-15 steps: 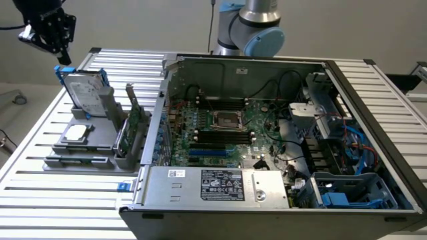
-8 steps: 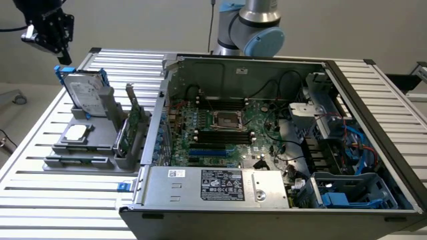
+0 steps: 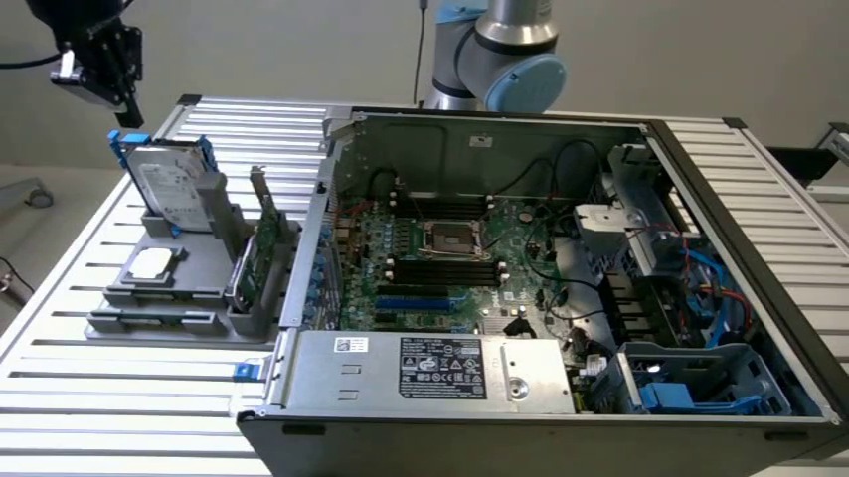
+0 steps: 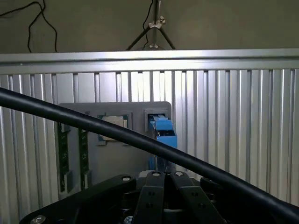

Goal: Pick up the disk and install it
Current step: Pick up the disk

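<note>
One disk (image 3: 173, 184), one silver square piece (image 3: 151, 263), two green cards (image 4: 61, 151), one grey holder (image 3: 199, 280), one open computer case (image 3: 438, 139), one slatted surface (image 3: 80, 397), one pincer (image 4: 164, 176).

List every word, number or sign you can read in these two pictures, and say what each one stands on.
None can be read as words.
white label on the disk: print too small to read.
printed label on the power supply: too small to read.
small white sticker on the power supply: blurred.
white sticker on the computer case's rear wall: unreadable.
In the wrist view, no writing.
</note>
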Controlling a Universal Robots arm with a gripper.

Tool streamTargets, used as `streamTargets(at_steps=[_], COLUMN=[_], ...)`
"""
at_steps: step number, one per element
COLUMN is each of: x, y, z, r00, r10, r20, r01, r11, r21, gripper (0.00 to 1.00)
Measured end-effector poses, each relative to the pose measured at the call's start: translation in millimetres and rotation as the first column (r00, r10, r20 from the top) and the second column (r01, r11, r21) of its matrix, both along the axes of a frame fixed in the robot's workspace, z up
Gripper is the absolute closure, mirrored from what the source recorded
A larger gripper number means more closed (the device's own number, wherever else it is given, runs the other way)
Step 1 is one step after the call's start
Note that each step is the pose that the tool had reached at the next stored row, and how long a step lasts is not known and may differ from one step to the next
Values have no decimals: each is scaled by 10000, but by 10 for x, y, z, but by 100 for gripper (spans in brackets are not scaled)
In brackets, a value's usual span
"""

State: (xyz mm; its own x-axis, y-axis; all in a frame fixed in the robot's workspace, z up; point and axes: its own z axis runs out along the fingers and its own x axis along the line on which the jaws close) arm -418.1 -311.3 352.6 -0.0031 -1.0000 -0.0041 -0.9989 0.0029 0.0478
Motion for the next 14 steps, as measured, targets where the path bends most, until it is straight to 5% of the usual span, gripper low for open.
streamTargets(at_steps=[5,9,14], x=[-1,-47,-98], y=[0,4,4], z=[0,0,-1], r00=[9965,9950,9934], r10=[838,1003,1149], r20=[2,2,18], r01=[-838,-1003,-1149], r11=[9965,9949,9934], r21=[53,53,51], gripper=[89,88,64])
